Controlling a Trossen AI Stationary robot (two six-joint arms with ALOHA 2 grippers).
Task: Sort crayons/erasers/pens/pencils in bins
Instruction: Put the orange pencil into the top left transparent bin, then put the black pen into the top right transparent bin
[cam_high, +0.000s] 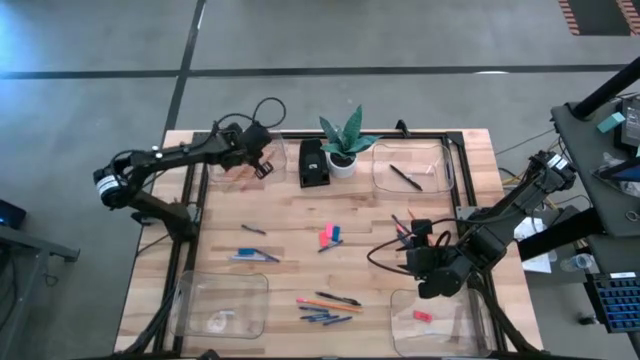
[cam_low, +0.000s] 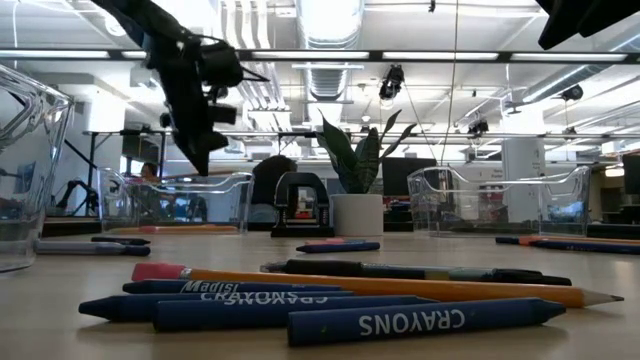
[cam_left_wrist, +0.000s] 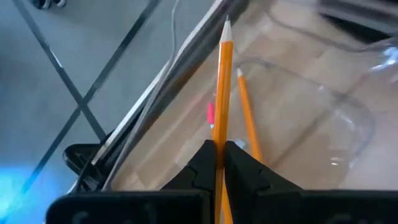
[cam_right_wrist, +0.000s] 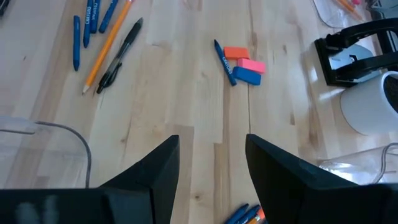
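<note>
1. Bench (cam_high: 300, 225): pale wood planks; four clear bins, one near each corner, e.g. far-right bin (cam_high: 412, 167) holding one dark pen (cam_high: 405, 177)
2. Loose stock: blue crayons (cam_low: 330, 305) and an orange pencil (cam_low: 400, 286) at the near edge; erasers (cam_right_wrist: 244, 64) mid-bench
3. Room: grey floor, white ceiling ducts, potted plant (cam_high: 343, 145) beside a small black hole punch
4. Left gripper (cam_high: 262, 163): above the far-left bin (cam_high: 245, 165), jaws clamped on a pencil (cam_left_wrist: 223, 99)
5. Right gripper (cam_high: 412, 242): raised near the right edge, jaws apart, empty
</note>
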